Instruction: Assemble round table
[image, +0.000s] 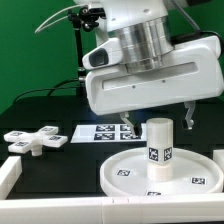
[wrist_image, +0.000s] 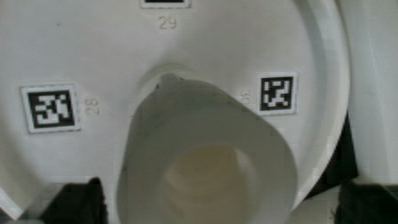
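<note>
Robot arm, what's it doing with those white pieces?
It is putting furniture parts together. The gripper hangs open over the short leg, with a finger on each side, not squeezing it. The leg stands upright in the middle of the round disc. The cross base lies apart, at the exterior view's left, not yet attached.

On the round disc (wrist_image: 89, 50), a faint "29" (wrist_image: 166, 20) sits under one square tag (wrist_image: 164, 3).

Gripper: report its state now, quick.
Gripper: open, holding nothing; its fingers stand either side of the upright leg on the round disc.
</note>
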